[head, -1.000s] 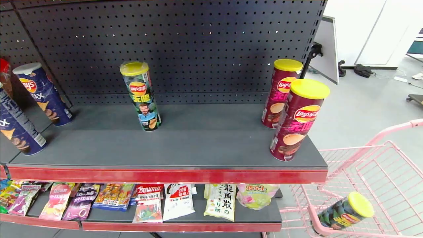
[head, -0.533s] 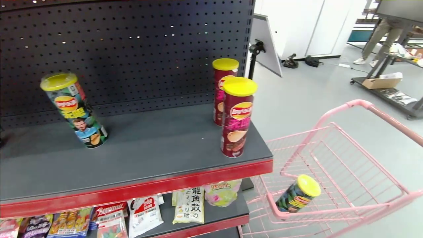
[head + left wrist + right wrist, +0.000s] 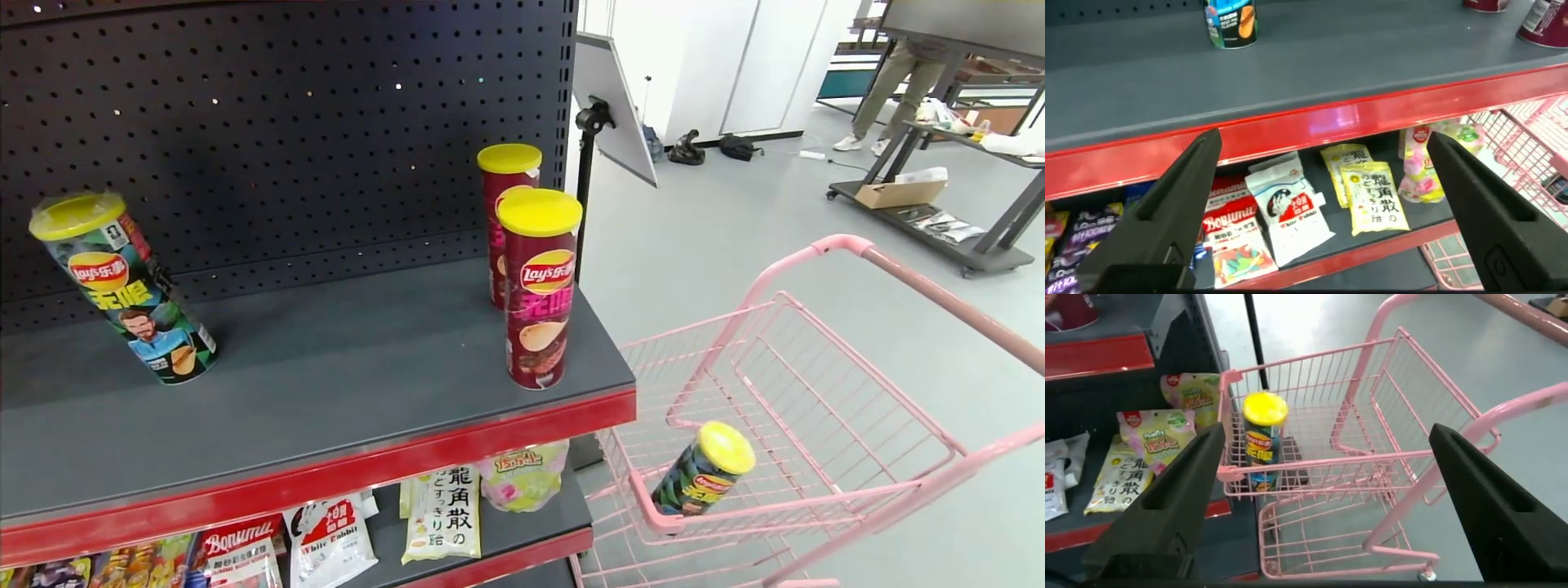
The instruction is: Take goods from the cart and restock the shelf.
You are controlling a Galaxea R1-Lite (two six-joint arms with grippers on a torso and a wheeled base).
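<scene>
Tool state: right tool (image 3: 1327, 433) spread wide, empty, well above the pink cart (image 3: 1404, 400); left tool (image 3: 1323, 139) equally wide and empty, facing the shelf (image 3: 1290, 77) front. Stock: yellow-lidded target can (image 3: 1264, 441) stands in the cart corner nearest the shelf. Likely best: descend from above, close on the upper body, lift straight. Obstacle: wire rim (image 3: 1290, 465) crowds that corner. Shelf carries a matching can (image 3: 122, 286) and two red cans (image 3: 537, 286), bare board between; snack bags (image 3: 433, 514) below.
</scene>
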